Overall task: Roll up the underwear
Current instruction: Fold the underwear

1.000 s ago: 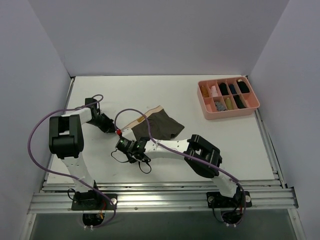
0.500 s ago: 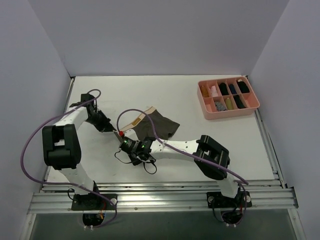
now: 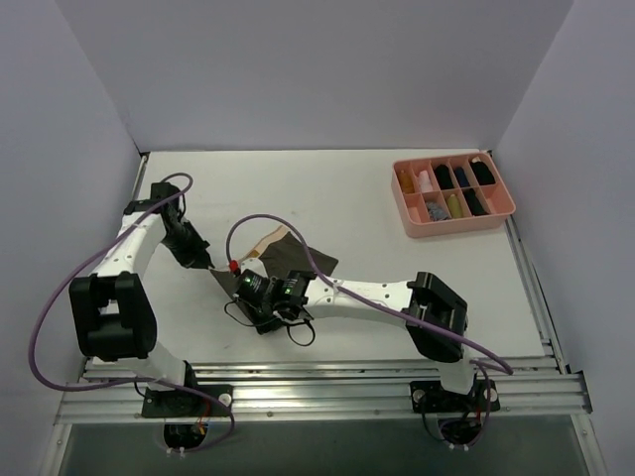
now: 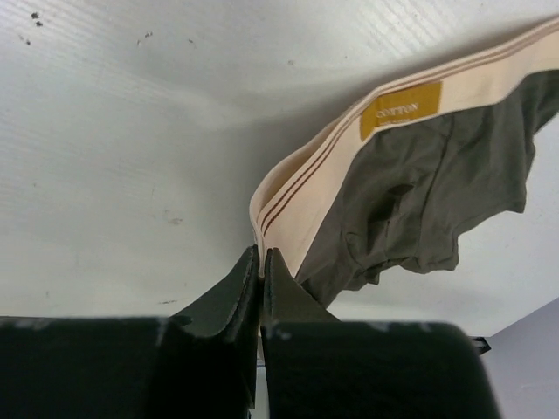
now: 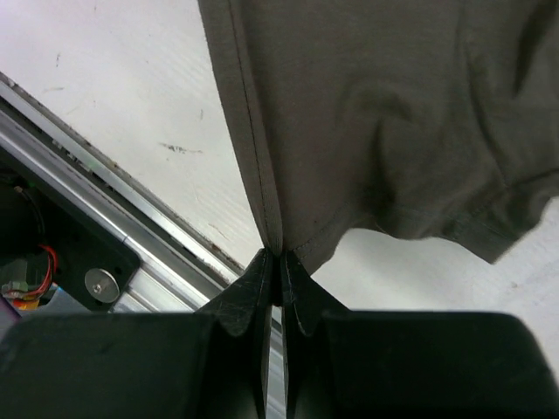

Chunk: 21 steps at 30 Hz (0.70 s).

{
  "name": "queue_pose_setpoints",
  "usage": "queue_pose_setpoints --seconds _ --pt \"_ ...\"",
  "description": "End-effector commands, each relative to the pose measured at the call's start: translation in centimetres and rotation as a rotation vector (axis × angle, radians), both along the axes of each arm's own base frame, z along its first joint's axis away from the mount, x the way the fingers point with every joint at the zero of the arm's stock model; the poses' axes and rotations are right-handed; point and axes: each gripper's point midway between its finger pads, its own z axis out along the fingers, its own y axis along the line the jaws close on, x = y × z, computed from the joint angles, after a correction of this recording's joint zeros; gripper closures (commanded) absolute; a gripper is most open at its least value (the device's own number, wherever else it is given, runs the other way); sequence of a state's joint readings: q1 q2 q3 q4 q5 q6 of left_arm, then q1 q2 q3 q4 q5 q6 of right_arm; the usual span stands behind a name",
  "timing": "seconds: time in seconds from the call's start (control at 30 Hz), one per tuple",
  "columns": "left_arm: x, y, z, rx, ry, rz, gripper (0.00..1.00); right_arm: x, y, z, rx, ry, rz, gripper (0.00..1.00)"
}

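Both tools are squeezing shut on the underwear [image 3: 298,260]: left tool [image 4: 260,253] on its tan band [image 4: 323,161], right tool [image 5: 279,255] on a dark edge. No roll is showing yet.

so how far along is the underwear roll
Early. Done: both grippers are shut on the underwear, the left gripper at the waistband end, the right gripper at a dark hem edge. In hand: holding it spread between them. Left: all the rolling; no roll shows yet.
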<state>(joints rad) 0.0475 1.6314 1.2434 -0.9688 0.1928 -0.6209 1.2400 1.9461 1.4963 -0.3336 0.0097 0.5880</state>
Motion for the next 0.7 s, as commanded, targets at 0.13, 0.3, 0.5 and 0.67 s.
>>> queue_pose_setpoints --seconds 0.13,0.3,0.5,0.67 --pt "-0.2 -0.5 4.0 -0.021 -0.118 0.002 0.98 -0.2 -2.4 4.1 0.013 0.017 -0.008 1.00" --pt "1.4 -1.9 3.9 -0.078 -0.128 -0.047 0.98 1.3 -3.2 5.0 0.038 0.018 -0.009 1.00" --pt "4.5 -5.4 5.7 -0.167 -0.203 -0.123 0.98 3.4 -3.7 5.5 0.080 0.053 -0.010 1.00" --pt "6.3 -7.0 5.8 -0.190 -0.194 -0.126 0.98 4.8 -4.4 5.5 0.085 0.056 -0.023 1.00"
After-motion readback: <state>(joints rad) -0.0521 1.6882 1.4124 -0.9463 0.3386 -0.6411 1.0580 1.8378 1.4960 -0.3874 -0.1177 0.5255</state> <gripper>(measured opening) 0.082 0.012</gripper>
